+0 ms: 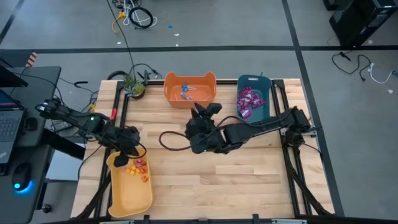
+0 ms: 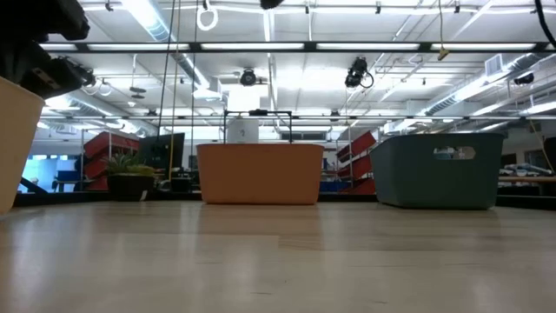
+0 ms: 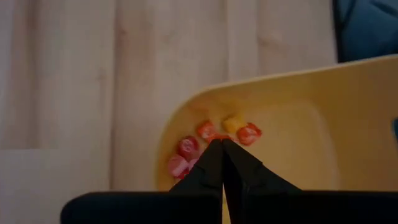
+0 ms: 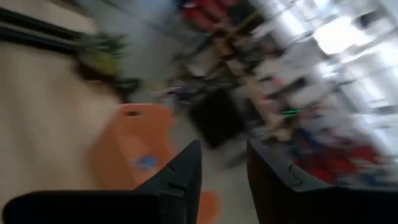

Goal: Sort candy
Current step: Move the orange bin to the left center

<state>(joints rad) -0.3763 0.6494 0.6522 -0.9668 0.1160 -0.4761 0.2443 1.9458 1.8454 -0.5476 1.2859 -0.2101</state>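
Candy is lying sorted in three bins: you are seeing about a dozen orange/red/yellow/pink pieces [image 3: 214,140] in the yellow bin [image 1: 127,196], blue lollipops [image 1: 185,93] in the orange bin [image 1: 189,98], purple packets [image 1: 249,101] in the teal bin [image 1: 264,84]. No writing is legible. Left gripper [image 3: 221,146] is hanging clenched, empty, over the pieces; right gripper [image 4: 224,163] is hovering mid-table, fingers parted, grasping nothing.

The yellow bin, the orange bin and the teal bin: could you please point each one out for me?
yellow bin [image 1: 127,199]: high view, bare floor.
orange bin [image 1: 205,93]: high view, bare floor.
teal bin [image 2: 434,174]: low view, front wall.
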